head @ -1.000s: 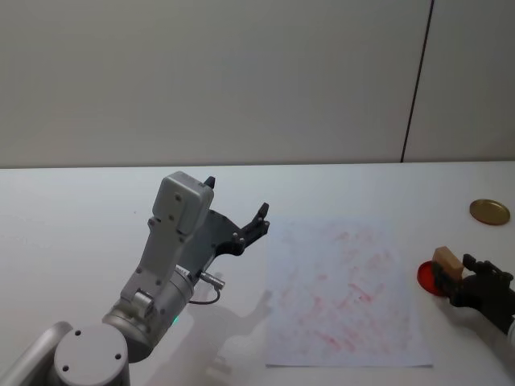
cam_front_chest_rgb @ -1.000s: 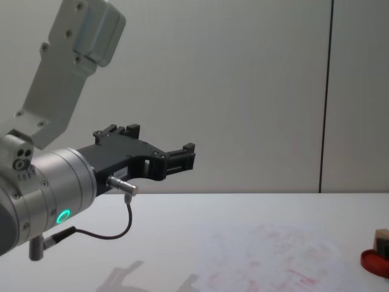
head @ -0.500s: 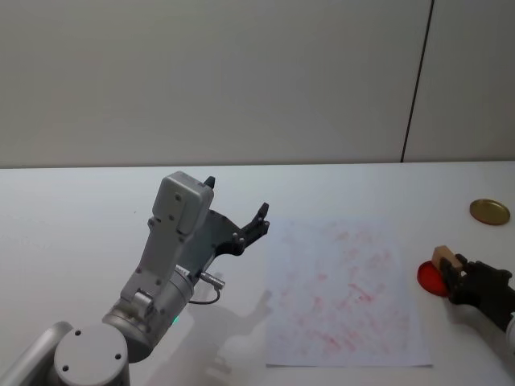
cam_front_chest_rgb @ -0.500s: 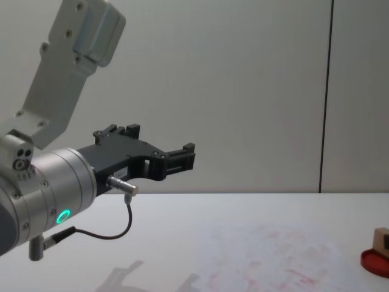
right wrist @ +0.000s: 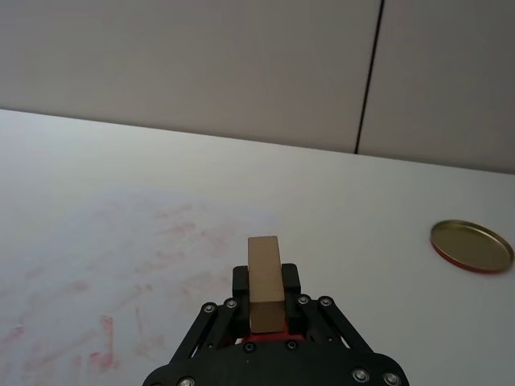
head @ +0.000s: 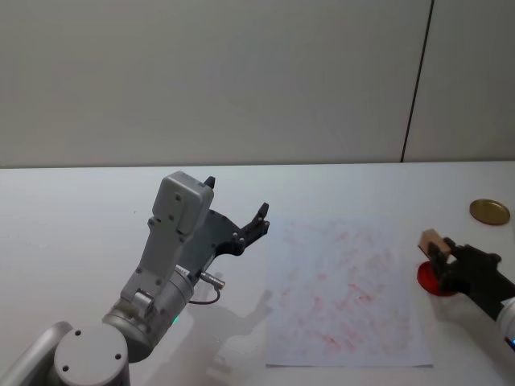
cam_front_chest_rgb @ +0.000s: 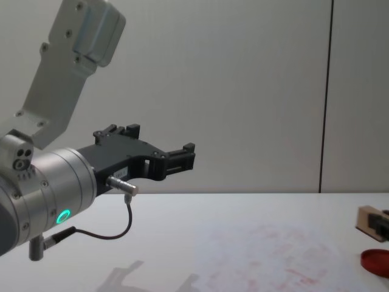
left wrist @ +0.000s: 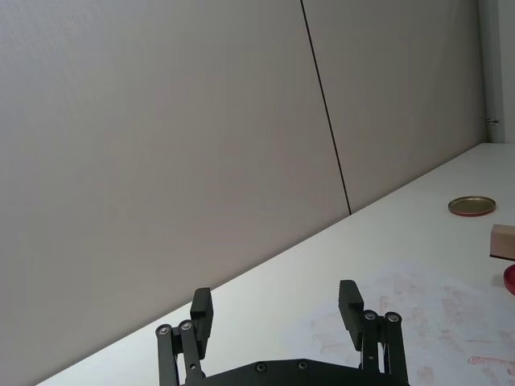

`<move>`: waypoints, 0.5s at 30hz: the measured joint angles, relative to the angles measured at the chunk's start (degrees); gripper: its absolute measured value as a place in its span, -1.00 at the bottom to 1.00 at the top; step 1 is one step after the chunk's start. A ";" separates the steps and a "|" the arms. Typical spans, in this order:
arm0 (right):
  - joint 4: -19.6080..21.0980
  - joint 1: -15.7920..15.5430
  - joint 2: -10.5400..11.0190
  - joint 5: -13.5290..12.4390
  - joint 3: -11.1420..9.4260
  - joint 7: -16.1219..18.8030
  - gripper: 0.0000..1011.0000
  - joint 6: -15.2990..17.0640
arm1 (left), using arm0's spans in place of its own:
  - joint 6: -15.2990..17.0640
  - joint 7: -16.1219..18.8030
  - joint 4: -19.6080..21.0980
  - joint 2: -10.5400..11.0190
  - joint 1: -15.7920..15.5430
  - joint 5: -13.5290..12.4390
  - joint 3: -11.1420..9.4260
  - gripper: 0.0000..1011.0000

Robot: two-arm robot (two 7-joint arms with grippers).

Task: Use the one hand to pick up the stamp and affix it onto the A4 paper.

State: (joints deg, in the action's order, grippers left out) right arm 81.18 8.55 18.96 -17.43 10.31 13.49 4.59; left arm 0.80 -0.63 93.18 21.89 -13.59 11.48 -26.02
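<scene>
On the table [head: 80,209], A4 paper [head: 342,293] lies flat: thin, loose, may slide under a press; left gripper [head: 237,197] hangs off the paper's left edge, fingers apart; right gripper [head: 441,256] sits just off its right edge, above red ink pad [head: 426,279]; gold lid [head: 489,211] is beyond, clear of the path. Right fingers pinch the stamp [head: 430,239]: light rigid wood, held by its sides.

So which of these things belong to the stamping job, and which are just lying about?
Job: stamp, held in the right claw above the red ink pad; A4 paper.
Lying about: gold lid, beyond the ink pad; left claw, open, raised left of the paper.
</scene>
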 joint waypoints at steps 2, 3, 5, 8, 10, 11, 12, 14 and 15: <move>0.35 0.29 -0.31 0.24 0.31 0.78 -0.57 -0.13 | 0.00 0.00 0.00 0.00 0.00 0.00 0.00 0.96; 0.41 0.36 -0.38 0.30 0.38 1.04 -0.57 -0.14 | 0.00 0.00 0.00 0.00 0.00 0.00 0.00 0.96; 0.63 0.76 -0.84 0.42 0.82 1.87 -0.57 -0.09 | 0.00 0.00 0.00 0.00 0.00 0.00 0.00 0.96; 0.68 1.21 -1.33 0.51 1.27 2.60 -0.57 0.17 | 0.00 0.00 0.00 0.00 0.00 0.00 0.00 0.96; 0.67 1.71 -1.85 0.57 1.68 3.26 -0.57 0.54 | 0.00 0.00 0.00 0.00 0.00 0.00 0.00 0.96; 0.52 2.07 -2.21 0.60 1.98 3.72 -0.57 0.85 | 0.00 0.00 0.00 0.00 0.00 0.00 0.00 0.96; 0.35 2.31 -2.46 0.62 2.17 3.94 -0.57 1.00 | 0.00 0.00 0.00 0.00 0.00 0.00 0.00 0.96; -0.12 2.87 -3.02 0.72 2.62 4.53 -0.57 1.40 | 0.00 0.00 0.00 0.00 0.00 0.00 0.00 0.96; -0.29 3.06 -3.19 0.77 2.75 4.70 -0.57 1.51 | 0.00 0.00 0.00 0.00 0.00 0.00 0.00 0.96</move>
State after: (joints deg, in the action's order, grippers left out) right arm 80.89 11.61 15.76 -16.66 13.06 18.19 6.11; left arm 0.80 -0.63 93.18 21.89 -13.59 11.48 -26.03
